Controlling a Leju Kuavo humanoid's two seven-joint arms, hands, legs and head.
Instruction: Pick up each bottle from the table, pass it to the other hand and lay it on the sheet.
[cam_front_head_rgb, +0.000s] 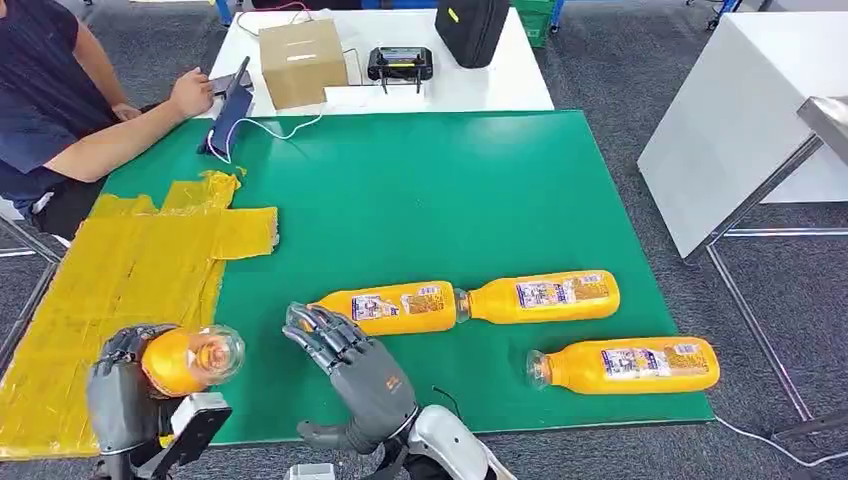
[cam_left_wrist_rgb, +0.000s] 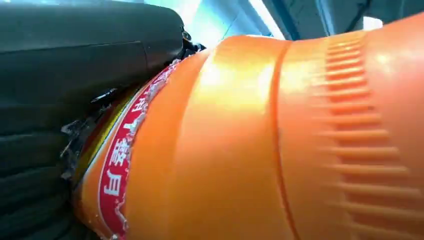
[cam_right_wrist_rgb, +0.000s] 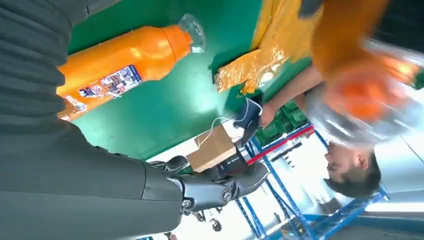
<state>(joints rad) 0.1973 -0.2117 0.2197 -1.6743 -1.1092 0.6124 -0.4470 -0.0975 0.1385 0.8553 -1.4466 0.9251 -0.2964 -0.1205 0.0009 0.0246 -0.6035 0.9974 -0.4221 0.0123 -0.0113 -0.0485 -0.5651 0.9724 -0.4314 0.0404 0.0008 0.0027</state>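
My left hand (cam_front_head_rgb: 120, 385) grips an orange juice bottle (cam_front_head_rgb: 190, 360) above the front edge of the yellow sheet (cam_front_head_rgb: 120, 280), its clear cap end pointing toward my right hand. The left wrist view shows that bottle's (cam_left_wrist_rgb: 260, 150) orange body and red label edge against the dark fingers (cam_left_wrist_rgb: 75, 75). My right hand (cam_front_head_rgb: 350, 365) is open just right of it, fingers spread, holding nothing. Three more orange bottles lie on the green mat (cam_front_head_rgb: 430, 190): one (cam_front_head_rgb: 395, 307) just beyond my right hand, one (cam_front_head_rgb: 545, 296) with its neck against that bottle's base, one (cam_front_head_rgb: 625, 364) near the front right. The right wrist view shows the near bottle (cam_right_wrist_rgb: 120, 67) and the blurred held bottle (cam_right_wrist_rgb: 360, 80).
A person sits at the far left, a hand (cam_front_head_rgb: 190, 95) on a tablet (cam_front_head_rgb: 232, 108) at the mat's back corner. Behind the mat a white table holds a cardboard box (cam_front_head_rgb: 302, 62), a controller (cam_front_head_rgb: 400, 64) and a black case (cam_front_head_rgb: 470, 28). A white table (cam_front_head_rgb: 730, 120) stands at the right.
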